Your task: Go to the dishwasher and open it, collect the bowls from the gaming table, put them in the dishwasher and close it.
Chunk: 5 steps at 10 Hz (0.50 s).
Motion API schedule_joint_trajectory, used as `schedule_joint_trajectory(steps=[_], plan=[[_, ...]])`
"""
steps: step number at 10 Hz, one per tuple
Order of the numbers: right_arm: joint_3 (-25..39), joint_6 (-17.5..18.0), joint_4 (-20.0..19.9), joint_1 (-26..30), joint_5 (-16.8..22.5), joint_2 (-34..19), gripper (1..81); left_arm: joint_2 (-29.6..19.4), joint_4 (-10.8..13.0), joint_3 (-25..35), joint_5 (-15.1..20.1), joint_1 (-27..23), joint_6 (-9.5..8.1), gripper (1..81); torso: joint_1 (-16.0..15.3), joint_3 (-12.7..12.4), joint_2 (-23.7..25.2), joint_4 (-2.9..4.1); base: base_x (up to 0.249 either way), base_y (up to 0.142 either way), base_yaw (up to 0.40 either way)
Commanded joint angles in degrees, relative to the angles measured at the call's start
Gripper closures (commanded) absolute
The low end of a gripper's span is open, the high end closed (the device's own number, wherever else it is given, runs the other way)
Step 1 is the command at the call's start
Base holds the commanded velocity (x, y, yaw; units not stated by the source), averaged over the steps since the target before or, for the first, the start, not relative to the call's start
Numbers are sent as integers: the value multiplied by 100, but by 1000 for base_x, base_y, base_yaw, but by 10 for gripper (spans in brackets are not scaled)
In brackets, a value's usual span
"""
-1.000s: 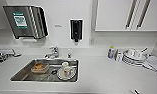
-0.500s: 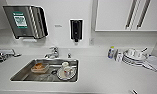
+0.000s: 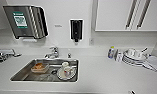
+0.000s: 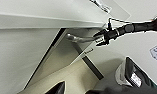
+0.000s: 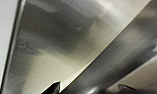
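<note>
Right pincer (image 5: 89, 90) sits close against the dishwasher (image 5: 69, 45), just by its bar handle (image 5: 124, 57); whether it is open or gripping, I cannot tell. Opening well probably means a square hold on the bar and a steady pull. From above, the worktop's (image 3: 101, 75) front edge hides the dishwasher.
</note>
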<state>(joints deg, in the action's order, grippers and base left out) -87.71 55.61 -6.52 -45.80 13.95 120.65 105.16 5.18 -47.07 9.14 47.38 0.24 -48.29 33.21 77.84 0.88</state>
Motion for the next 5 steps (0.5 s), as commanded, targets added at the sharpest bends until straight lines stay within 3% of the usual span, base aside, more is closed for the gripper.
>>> schedule_joint_trajectory(steps=[1, 5], plan=[[-166, 2, 125, 339, 346, -47, 10, -126, 36, 110, 114, -497, 55, 10, 0, 0, 0, 0, 0, 0, 0], [-132, -33, 116, 66, 346, -38, 10, -11, 36, -30, 132, -497, 46, 10, 0, 0, 0, 0, 0, 0, 0]])
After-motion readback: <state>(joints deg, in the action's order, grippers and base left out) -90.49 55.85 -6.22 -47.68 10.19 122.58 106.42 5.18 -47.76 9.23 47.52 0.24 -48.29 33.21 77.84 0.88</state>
